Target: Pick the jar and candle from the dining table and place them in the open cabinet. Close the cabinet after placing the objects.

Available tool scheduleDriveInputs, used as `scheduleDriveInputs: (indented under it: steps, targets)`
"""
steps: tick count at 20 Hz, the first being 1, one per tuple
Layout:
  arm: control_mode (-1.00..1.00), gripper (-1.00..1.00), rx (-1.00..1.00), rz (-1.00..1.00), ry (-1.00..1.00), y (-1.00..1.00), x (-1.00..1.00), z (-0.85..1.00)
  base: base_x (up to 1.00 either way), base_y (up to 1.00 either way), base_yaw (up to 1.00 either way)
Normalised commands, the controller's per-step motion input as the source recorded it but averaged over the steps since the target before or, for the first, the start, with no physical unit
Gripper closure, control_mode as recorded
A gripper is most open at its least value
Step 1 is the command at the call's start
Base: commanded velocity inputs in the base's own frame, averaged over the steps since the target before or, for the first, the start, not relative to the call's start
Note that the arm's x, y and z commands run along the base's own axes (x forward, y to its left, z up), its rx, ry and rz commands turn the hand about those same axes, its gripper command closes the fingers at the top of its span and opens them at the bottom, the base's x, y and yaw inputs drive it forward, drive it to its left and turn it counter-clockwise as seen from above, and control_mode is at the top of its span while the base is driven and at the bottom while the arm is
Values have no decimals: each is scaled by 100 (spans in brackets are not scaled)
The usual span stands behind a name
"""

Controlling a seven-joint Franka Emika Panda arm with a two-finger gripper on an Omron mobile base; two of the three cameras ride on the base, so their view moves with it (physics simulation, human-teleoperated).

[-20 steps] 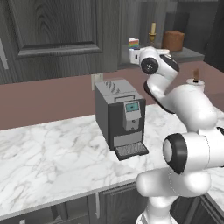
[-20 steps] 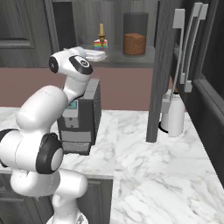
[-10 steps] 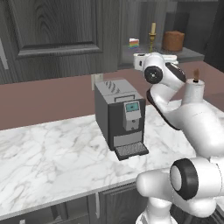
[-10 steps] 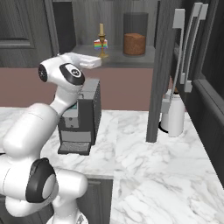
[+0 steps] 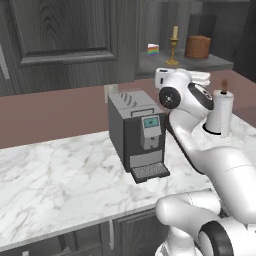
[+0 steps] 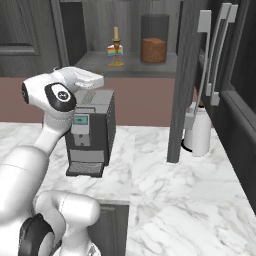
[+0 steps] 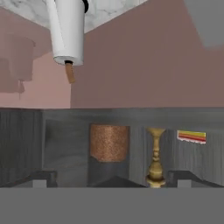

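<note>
Inside the dark wood-grain cabinet [image 6: 130, 62], the clear cylindrical jar [image 6: 153, 48] of brown stuff stands on the shelf beside the slim cream candle [image 6: 116, 46] in its turned brass holder, with a rainbow-striped cake slice [image 6: 114, 51] just behind the candle. The gripper [image 7: 109, 178] faces that shelf with its 2 dark fingertips [image 7: 40, 179] spread wide, holding nothing. Below the cabinet, a boxy grey coffee machine [image 5: 138, 135] and a white paper-towel roll [image 6: 198, 132] sit on the veined white marble counter [image 6: 175, 195].

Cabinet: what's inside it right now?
The cabinet holds the jar, the candle and a rainbow cake slice behind the candle. The open door hides the shelf's left end.
</note>
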Motion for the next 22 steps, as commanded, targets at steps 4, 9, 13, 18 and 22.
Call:
scheduleDriveInputs:
  steps: [4, 9, 13, 18, 22]
  targets:
    - [-100, -100, 3, -24, 3, 2, -61, 2, 0, 0, 0]
    - [-100, -100, 6, -13, -11, -2, -79, -2, 0, 0, 0]
    - [-100, -100, 20, -3, -7, -3, -84, 0, 0, 0, 0]
    - [-100, -100, 42, 7, -13, -9, -72, 0, 0, 0, 0]
    - [-100, -100, 47, 17, -10, -21, -71, 3, 0, 0, 0]
